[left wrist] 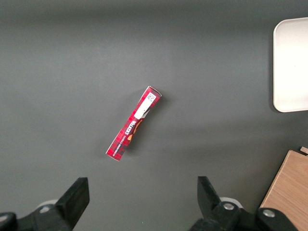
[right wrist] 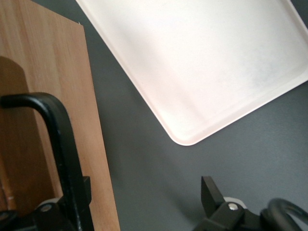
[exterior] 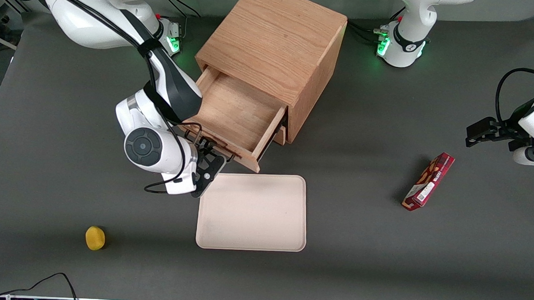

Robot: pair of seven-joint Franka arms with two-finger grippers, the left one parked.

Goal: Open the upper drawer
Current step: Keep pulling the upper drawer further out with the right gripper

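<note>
The upper drawer point(exterior: 237, 117) stands pulled well out of the oak cabinet point(exterior: 276, 37), and its shallow box holds nothing I can see. My right gripper point(exterior: 212, 159) is at the drawer's front, nearer the front camera than the box. In the right wrist view the gripper point(right wrist: 144, 199) is open. One finger point(right wrist: 83, 195) sits against the wood front beside the thin black handle point(right wrist: 60, 139). The other finger point(right wrist: 211, 192) hangs over the grey table. Nothing is gripped.
A pale tray point(exterior: 253, 212) point(right wrist: 202, 62) lies just in front of the open drawer, close to the gripper. A corner of the lower drawer point(exterior: 280, 135) peeks out under the upper one. A yellow object point(exterior: 95, 238) sits near the table's front edge. A red box point(exterior: 429, 181) point(left wrist: 134, 123) lies toward the parked arm's end.
</note>
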